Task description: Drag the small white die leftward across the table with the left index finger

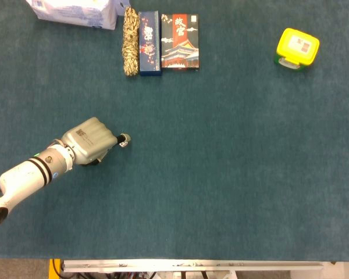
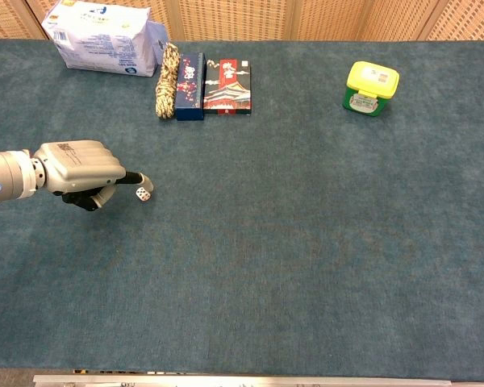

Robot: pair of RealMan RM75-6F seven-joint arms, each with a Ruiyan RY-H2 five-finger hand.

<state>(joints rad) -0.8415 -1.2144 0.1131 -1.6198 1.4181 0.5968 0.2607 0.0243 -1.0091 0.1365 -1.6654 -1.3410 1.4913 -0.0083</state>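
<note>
Teal felt-like cloth covers the whole desk [image 2: 306, 266], a low-pile surface that I judge gives a light object some drag but should let it slide; behind the far edge the chest view shows a woven, wood-toned wall panel, and along the near edge a pale metal rail. Left hand [image 2: 81, 171] lies low over the left part of the desk, back of the hand up, most fingers curled under the palm and one finger stretched forward to the right. Its tip sits at the small white die [image 2: 144, 193], on or just above the die's top edge; actual contact cannot be confirmed from either view. Hand holds nothing: folded apart from the one extended finger, not clamped on the die. This pose fits the task, since a single fingertip pressing down can pull the die back toward the arm, i.e. leftward, without pinching it. Die rests on the cloth just right of the hand, with open cloth on its left for the drag. Right hand is not seen in either view. Along the far edge, well apart from the work area: a white plastic-wrapped package [image 2: 105, 36], a coil of braided rope [image 2: 168, 81], a blue box [image 2: 190, 86] and a red-and-black printed box [image 2: 227, 86] set side by side, and, far right, a yellow-lidded container [image 2: 371, 87].
</note>
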